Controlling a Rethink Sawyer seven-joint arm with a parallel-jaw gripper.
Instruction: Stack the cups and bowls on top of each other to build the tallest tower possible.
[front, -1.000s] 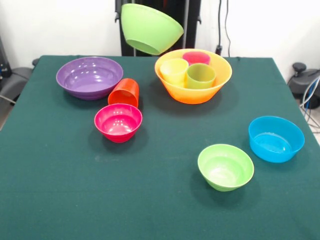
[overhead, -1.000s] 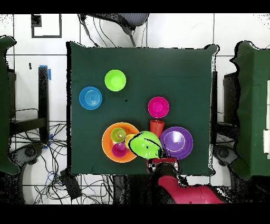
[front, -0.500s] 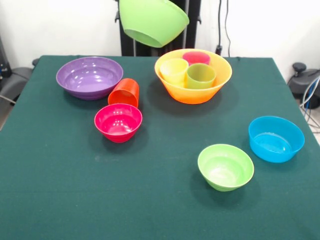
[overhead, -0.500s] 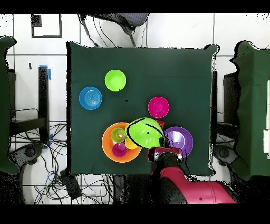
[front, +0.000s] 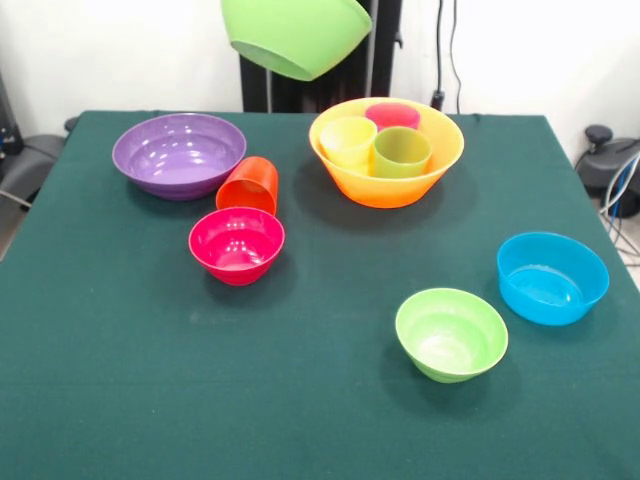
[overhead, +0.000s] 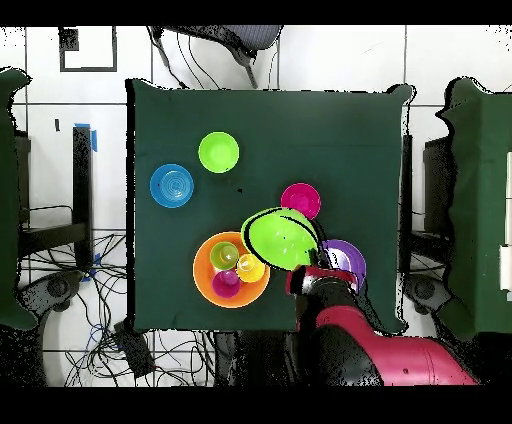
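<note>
Large light green bowl (front: 294, 35) hangs tilted, cropped by the frame's top; gripper (overhead: 318, 279) mostly hidden, jaw state unclear

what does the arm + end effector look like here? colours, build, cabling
Only the overhead view shows it. The arm is glossy red, thick and rounded, entering from the bottom edge. It narrows to a black wrist section with small red and white details at the end effector. No loose cabling or markings are discernible on it.

A dark green surface (front: 300, 400) on a white tiled floor (overhead: 330, 60) — loose cables (overhead: 100, 330) alongside — with a chair (overhead: 235, 40) beyond
</note>
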